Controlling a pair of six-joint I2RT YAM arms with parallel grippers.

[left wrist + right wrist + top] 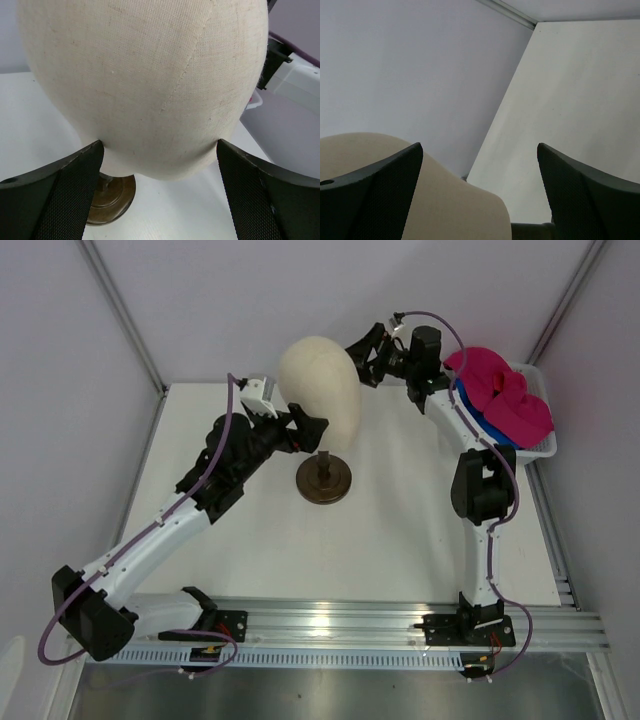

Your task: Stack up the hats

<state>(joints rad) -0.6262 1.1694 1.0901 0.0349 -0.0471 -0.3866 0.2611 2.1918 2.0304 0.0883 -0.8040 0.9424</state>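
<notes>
The magenta-pink hat (pixel 500 392) lies on top of the royal blue hat (pixel 492 426) in the white basket (pixel 545 440) at the far right. My left gripper (pixel 318 430) is open and empty, its fingers (pixel 60 200) on either side of the lower part of the cream mannequin head (pixel 320 385), which fills the left wrist view (pixel 145 85). My right gripper (pixel 362 358) is open and empty, raised beside the head's upper right. Only part of the head (pixel 420 200) shows in the right wrist view. No hat shows in the right wrist view.
The mannequin head stands on a dark round stand (pixel 324 478) mid-table. The white walls meet the table at the back, with a metal corner strip (pixel 507 11). An aluminium rail (pixel 350 625) runs along the near edge.
</notes>
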